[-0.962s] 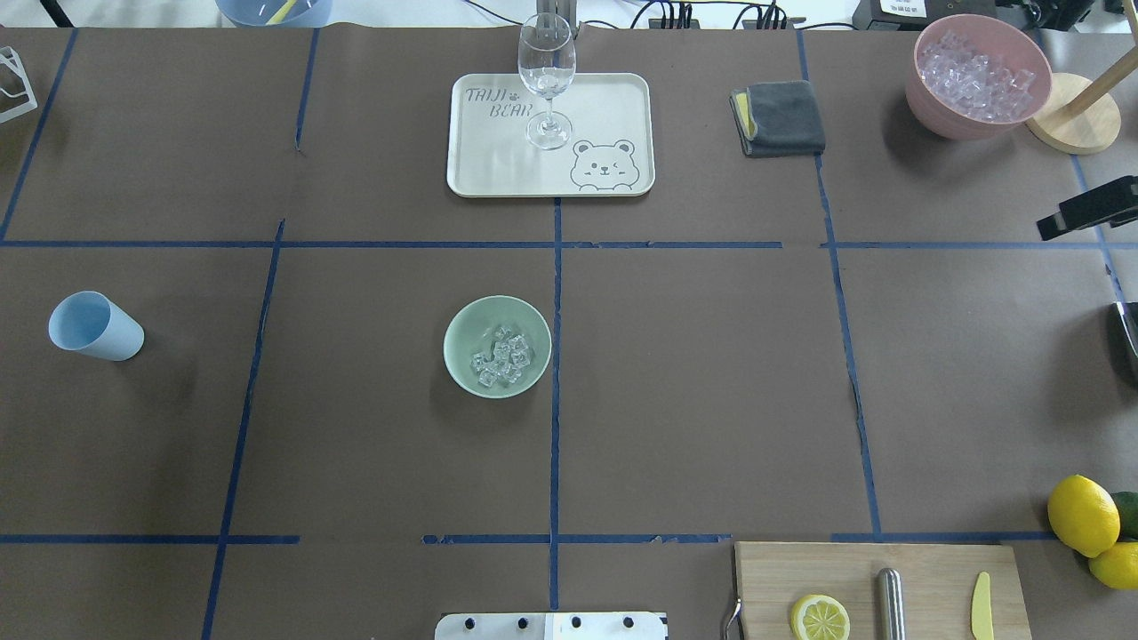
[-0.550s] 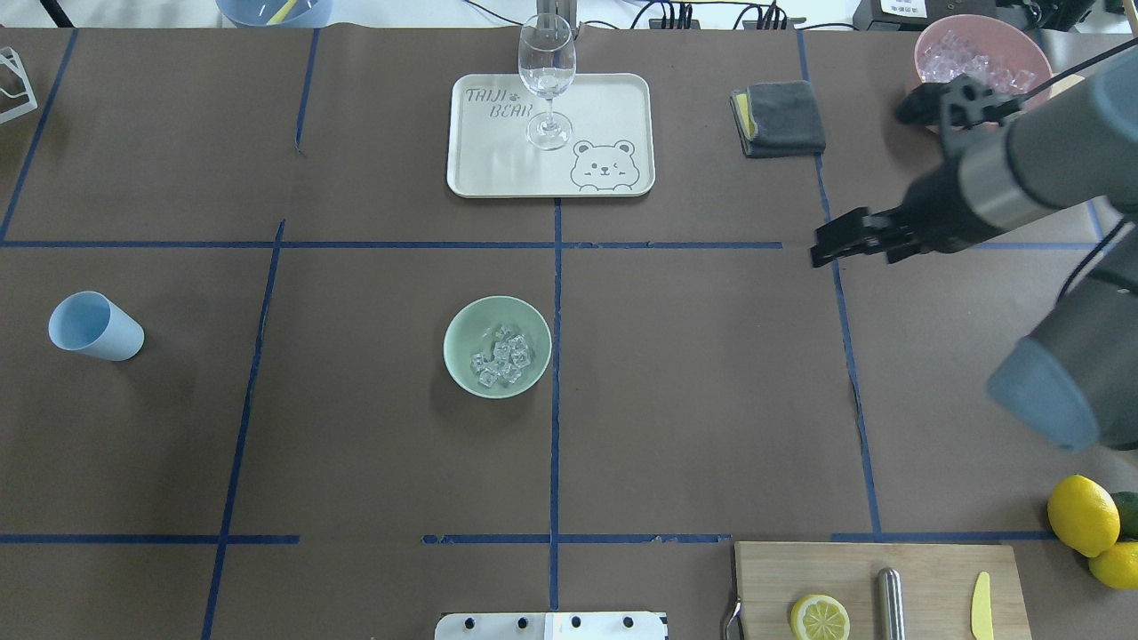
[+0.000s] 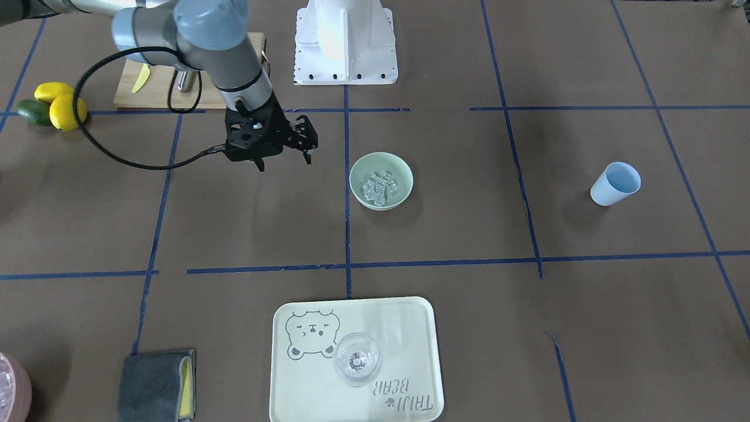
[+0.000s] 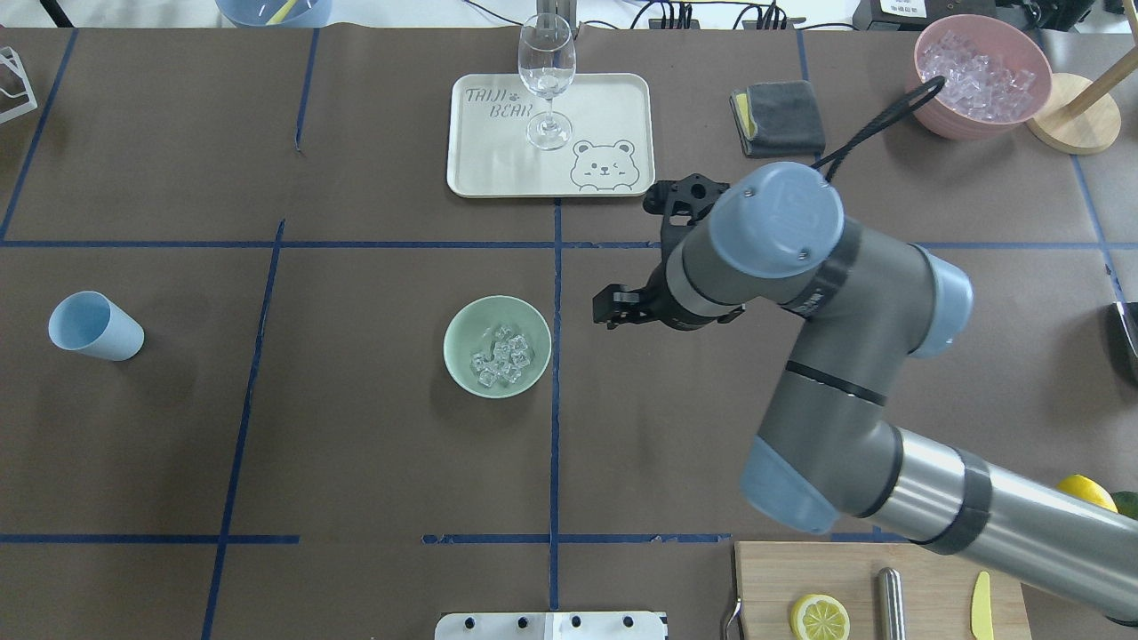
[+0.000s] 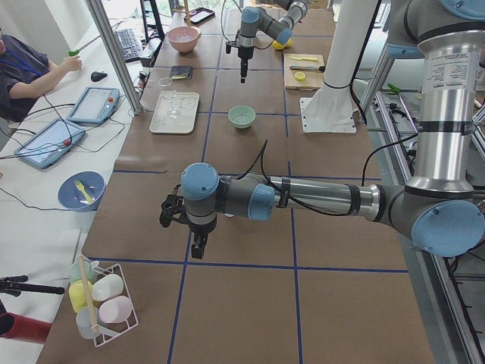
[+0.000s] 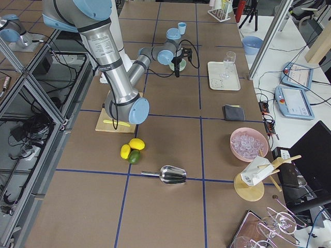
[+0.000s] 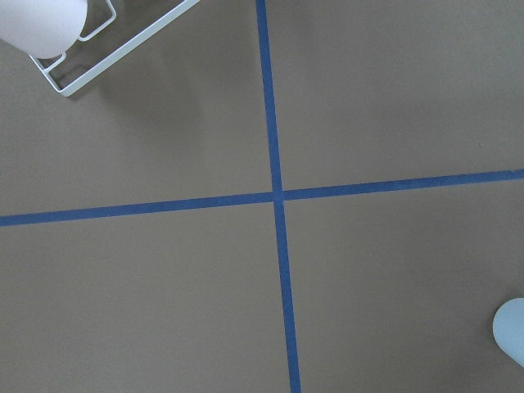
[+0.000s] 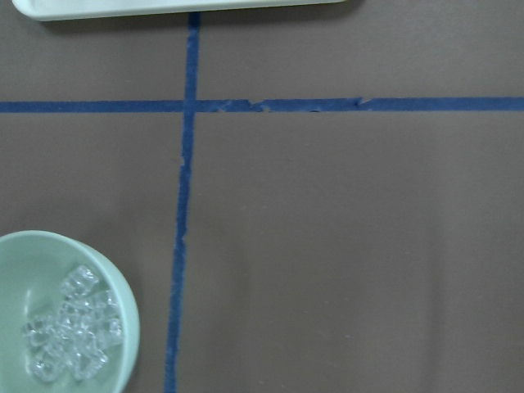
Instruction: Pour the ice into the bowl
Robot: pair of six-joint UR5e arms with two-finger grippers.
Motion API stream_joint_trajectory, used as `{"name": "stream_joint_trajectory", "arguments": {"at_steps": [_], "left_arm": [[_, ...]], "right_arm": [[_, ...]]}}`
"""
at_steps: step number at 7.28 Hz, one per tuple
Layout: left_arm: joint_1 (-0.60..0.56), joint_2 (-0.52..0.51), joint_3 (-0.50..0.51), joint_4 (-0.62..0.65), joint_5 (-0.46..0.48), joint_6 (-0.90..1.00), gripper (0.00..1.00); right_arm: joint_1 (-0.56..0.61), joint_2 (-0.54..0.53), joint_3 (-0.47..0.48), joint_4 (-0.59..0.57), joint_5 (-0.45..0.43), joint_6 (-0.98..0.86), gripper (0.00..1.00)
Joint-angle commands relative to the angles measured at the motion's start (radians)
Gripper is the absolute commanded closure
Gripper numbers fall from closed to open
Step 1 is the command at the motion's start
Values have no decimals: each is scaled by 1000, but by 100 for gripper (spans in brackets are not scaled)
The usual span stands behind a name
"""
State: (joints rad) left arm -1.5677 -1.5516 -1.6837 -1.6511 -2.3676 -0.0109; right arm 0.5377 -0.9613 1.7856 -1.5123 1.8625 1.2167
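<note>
The pale mint-green bowl (image 4: 469,325) stands near the table's middle with a handful of clear ice cubes (image 4: 502,356) inside. It also shows in the front view (image 3: 403,171) with the ice (image 3: 379,185), and at the lower left of the right wrist view (image 8: 124,296). My right gripper (image 4: 610,316) hangs open and empty above the table, just right of the bowl; the front view (image 3: 285,162) shows its fingers spread. My left gripper (image 5: 198,247) shows only in the exterior left view, open and well above the table.
A blue cup (image 4: 95,326) stands upright at the far left. A cream tray (image 4: 613,98) with a wine glass (image 4: 546,71) sits at the back. A grey cloth (image 4: 780,117), a pink container of ice (image 4: 978,76) and a cutting board (image 4: 933,578) are on the right.
My right arm has swung in from the right edge across the table; its gripper now hangs just right of the bowl. Bowl, ice and cup have not moved.
</note>
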Motion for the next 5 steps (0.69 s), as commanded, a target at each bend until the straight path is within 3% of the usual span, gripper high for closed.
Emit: {"name": "stream_joint_trajectory", "arguments": {"at_steps": [1, 3, 5], "left_arm": [[1, 1, -8, -1, -1, 0, 0], [1, -1, -8, -4, -1, 0, 0], [1, -2, -8, -6, -1, 0, 0]], "right_arm": [[-64, 180, -167, -60, -86, 79, 1], [-67, 289, -332, -58, -106, 87, 2], [-87, 277, -348, -57, -106, 87, 8]]}}
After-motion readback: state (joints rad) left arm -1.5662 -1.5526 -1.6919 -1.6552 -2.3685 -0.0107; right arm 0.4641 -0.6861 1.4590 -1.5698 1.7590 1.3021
